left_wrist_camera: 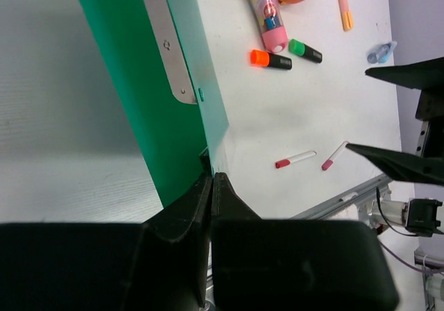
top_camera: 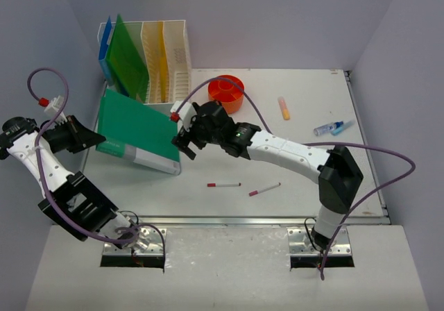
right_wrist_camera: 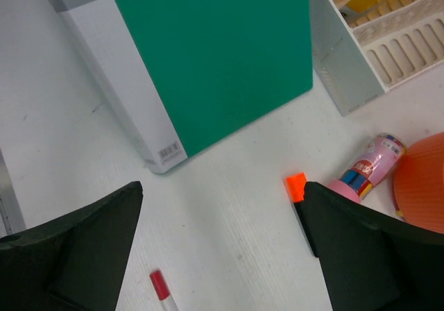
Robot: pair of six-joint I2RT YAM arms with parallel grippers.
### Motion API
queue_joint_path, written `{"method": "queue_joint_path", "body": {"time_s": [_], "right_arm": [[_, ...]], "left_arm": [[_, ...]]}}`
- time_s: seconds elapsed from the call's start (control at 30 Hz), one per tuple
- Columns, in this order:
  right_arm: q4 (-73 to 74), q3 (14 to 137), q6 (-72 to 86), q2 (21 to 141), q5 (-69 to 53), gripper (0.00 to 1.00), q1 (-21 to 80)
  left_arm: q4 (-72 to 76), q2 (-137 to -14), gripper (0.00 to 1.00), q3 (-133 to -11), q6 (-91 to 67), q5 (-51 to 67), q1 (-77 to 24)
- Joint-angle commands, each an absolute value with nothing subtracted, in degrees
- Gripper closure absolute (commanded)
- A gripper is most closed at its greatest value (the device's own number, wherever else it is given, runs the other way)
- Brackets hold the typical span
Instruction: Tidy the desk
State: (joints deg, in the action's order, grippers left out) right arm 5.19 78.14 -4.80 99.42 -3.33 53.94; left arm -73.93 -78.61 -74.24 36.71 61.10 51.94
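- The binder (top_camera: 135,127), tilted on the desk (top_camera: 298,158) by the rack (top_camera: 177,54), is clamped by the left gripper (left_wrist_camera: 211,180).
- The right gripper (right_wrist_camera: 222,186) is held apart, empty, beside it.
- Filing is judged in hand; an upright lift into the rack is needed.

On desk (top_camera: 298,179): green binder (top_camera: 135,129) between left hand (top_camera: 98,140) and right hand (top_camera: 182,147).
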Motion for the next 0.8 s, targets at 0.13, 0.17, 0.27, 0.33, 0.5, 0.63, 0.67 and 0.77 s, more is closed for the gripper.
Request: {"method": "queue_joint_path", "body": {"time_s": [0.13, 0.17, 0.27, 0.33, 0.5, 0.63, 0.67, 0.77], "right_arm": [[2.62, 93.88, 5.60, 110.44, 12.39, 0.01, 66.03], [1.98, 94.38, 7.37, 111.71, 12.54, 0.01, 66.66], [1.14, 96.33, 11.06, 113.91, 11.54, 0.01, 67.86], [1.30, 97.45, 12.26, 115.76, 11.43, 0.01, 68.82], [0.62, 100.28, 13.10, 120.49, 14.57, 0.01, 71.01], [-2.58, 99.89, 11.43, 124.26, 22.75, 0.01, 70.82], [-4.67, 98.21, 10.73, 124.30, 23.19, 0.01, 70.71], [-16.79, 90.72, 7.35, 123.14, 23.19, 0.01, 70.40]], "left_arm": [[-65.64, -74.79, 1.00, -75.76, 20.97, 62.05, 49.83], [-65.36, -74.58, 1.00, -75.47, 20.13, 62.27, 49.61], [-64.93, -74.44, 1.00, -74.20, 17.94, 64.13, 49.41], [-64.82, -74.58, 1.00, -73.65, 16.28, 65.53, 49.17], [-64.42, -74.74, 1.00, -73.13, 12.84, 68.29, 48.57], [-66.44, -75.20, 1.00, -72.40, 12.27, 70.12, 48.52], [-67.17, -75.40, 1.00, -72.28, 12.49, 70.43, 48.52], [-69.52, -76.25, 1.00, -71.81, 13.27, 71.51, 48.52]]}}
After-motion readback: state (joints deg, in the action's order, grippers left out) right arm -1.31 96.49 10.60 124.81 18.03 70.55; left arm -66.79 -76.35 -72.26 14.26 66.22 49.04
